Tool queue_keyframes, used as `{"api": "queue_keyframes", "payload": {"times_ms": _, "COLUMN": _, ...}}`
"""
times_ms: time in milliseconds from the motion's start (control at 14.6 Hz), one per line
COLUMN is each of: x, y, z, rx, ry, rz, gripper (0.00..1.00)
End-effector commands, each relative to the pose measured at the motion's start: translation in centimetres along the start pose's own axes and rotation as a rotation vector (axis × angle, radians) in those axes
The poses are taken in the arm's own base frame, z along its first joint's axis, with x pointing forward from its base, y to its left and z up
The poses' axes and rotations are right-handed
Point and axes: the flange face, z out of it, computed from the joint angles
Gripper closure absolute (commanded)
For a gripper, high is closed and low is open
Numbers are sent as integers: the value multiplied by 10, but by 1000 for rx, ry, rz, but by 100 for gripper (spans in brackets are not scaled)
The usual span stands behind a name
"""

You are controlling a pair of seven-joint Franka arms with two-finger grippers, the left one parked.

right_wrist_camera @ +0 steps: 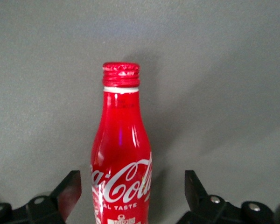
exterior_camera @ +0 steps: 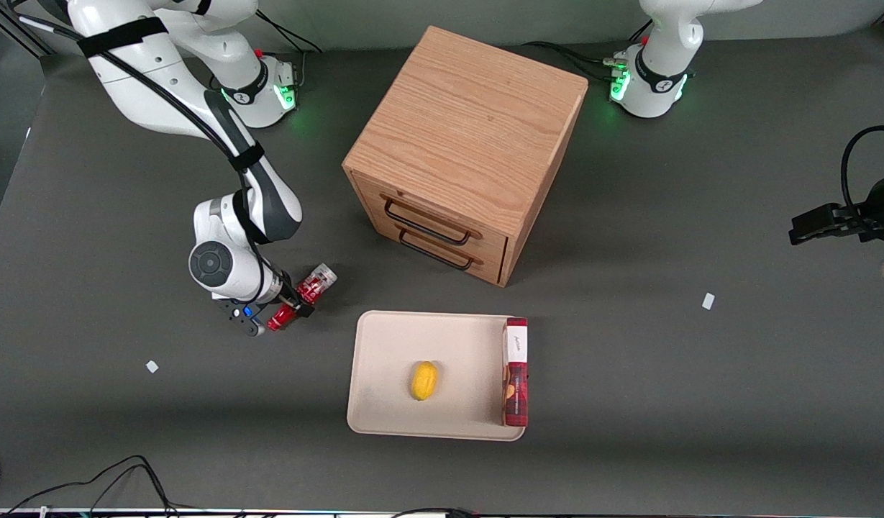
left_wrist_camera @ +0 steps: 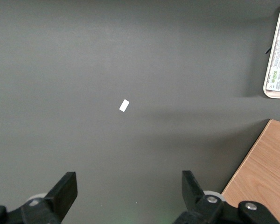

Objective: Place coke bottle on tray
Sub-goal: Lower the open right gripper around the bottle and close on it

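The coke bottle (exterior_camera: 303, 296) lies on its side on the dark counter (exterior_camera: 125, 432), toward the working arm's end, well apart from the tray (exterior_camera: 384, 374) and a little farther from the front camera than the tray's nearest corner. Its silver base points toward the wooden drawer cabinet (exterior_camera: 463, 144). The end effector (exterior_camera: 289, 306) sits low over the bottle. In the right wrist view its two fingers (right_wrist_camera: 65, 191) stand apart on either side of the coke bottle (right_wrist_camera: 121, 158), with clear gaps between each pad and the red body, so nothing is clamped. The red cap and white Coca-Cola script show plainly there.

The beige tray rests on the counter in front of the cabinet's two drawers. On it lie a yellow lemon (exterior_camera: 424, 380) near the middle and a long red box with a white end (exterior_camera: 515, 370) along the rim toward the parked arm's end. Two small white scraps (exterior_camera: 152, 366) lie on the counter, one toward each end.
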Motion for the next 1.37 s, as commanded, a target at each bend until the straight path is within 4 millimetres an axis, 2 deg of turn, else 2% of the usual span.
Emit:
{"api": "queue_keyframes", "payload": {"times_ms": 0, "x": -6, "y": -6, "z": 0, "rx": 37, "ry": 6, "rz": 18, "gripper": 8}}
{"api": "queue_keyframes", "payload": {"times_ms": 275, "x": -5, "y": -6, "z": 11, "rx": 53, "ry": 17, "rz": 18, "gripper": 9}}
{"api": "queue_keyframes", "payload": {"times_ms": 412, "x": -5, "y": -6, "z": 13, "rx": 55, "ry": 18, "rz": 14, "gripper": 20}}
{"api": "queue_keyframes", "payload": {"times_ms": 550, "x": -6, "y": -7, "z": 14, "rx": 56, "ry": 19, "rz": 11, "gripper": 40}}
{"api": "queue_keyframes", "payload": {"times_ms": 756, "x": -6, "y": -8, "z": 5, "rx": 62, "ry": 23, "rz": 2, "gripper": 83}}
{"api": "queue_keyframes", "payload": {"times_ms": 824, "x": -4, "y": -8, "z": -2, "rx": 68, "ry": 29, "rz": 0, "gripper": 93}}
{"api": "queue_keyframes", "payload": {"times_ms": 962, "x": -3, "y": -12, "z": -23, "rx": 79, "ry": 39, "rz": -21, "gripper": 100}}
{"api": "queue_keyframes", "payload": {"times_ms": 1168, "x": 8, "y": -19, "z": -73, "rx": 70, "ry": 33, "rz": -99, "gripper": 100}}
{"api": "queue_keyframes", "payload": {"times_ms": 1305, "x": 15, "y": -26, "z": -121, "rx": 54, "ry": 20, "rz": -161, "gripper": 100}}
